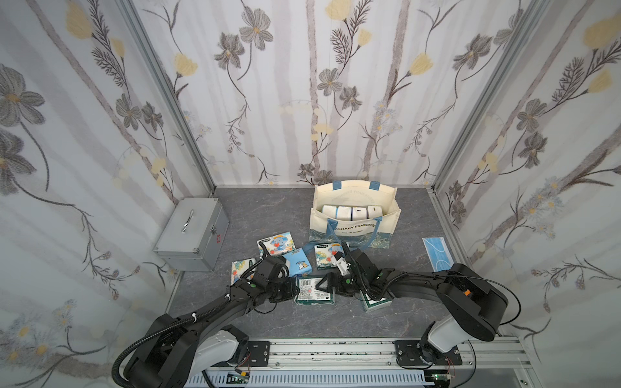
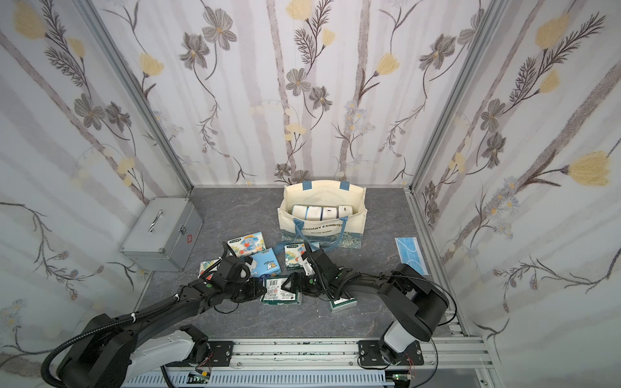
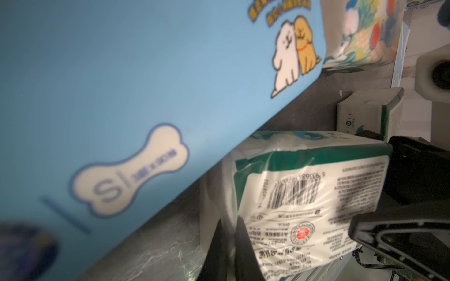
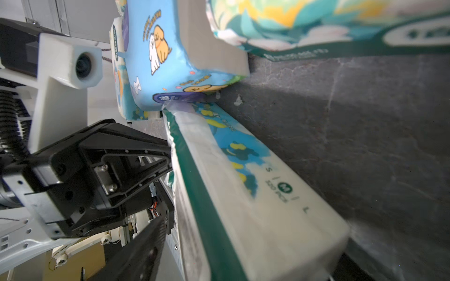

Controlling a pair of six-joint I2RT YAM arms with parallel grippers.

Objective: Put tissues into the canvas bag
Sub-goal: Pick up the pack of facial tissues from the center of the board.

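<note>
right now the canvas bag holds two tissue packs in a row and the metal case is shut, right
Not two: in both top views the canvas bag holds four tissue packs in a row. The metal case is shut, as you said.

The canvas bag [image 1: 389, 224] is cream with blue handles [image 1: 337, 185]; the dog-print pack [image 1: 300, 264] is light blue.

Canvas bag [image 1: 389, 223] upright, open, four tissue packs [image 1: 344, 212] in row inside; green-edged pack [image 1: 314, 292], others [image 1: 275, 243] scattered before it
</note>
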